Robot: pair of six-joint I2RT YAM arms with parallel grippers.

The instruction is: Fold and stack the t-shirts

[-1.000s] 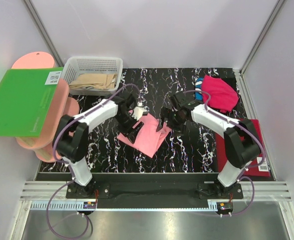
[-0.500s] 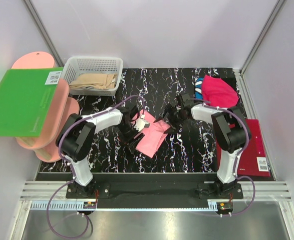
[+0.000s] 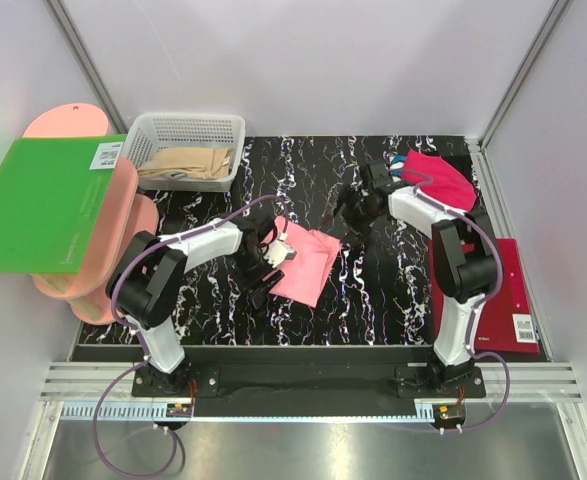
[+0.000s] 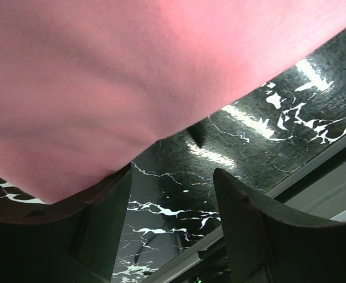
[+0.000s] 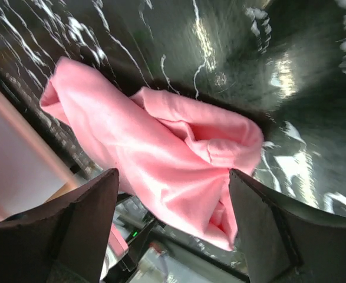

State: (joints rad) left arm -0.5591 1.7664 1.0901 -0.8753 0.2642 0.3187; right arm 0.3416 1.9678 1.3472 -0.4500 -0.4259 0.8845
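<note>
Out across a black tabletop (image 3: 303, 170) veined in white. Back left, a white slatted basket (image 3: 185, 128), beige cloth (image 3: 188, 165) crumpled inside. Just left of that, a flat green board (image 3: 38, 205), white label (image 3: 110, 155) at its back right corner, lying over pink oval shelves (image 3: 68, 122), rounded ends poking out behind and below. Far right, a dark-red board (image 3: 518, 290) flat by the table's edge, small white sticker (image 3: 524, 328) near its front. Along the near edge, a metal rail (image 3: 303, 385). Pale walls (image 3: 313, 60) all round.

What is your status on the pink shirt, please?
Left gripper partly open, at edge of shirt. Right gripper open, clear of it. Loosely folded, not stacked. Nothing in the way.
</note>
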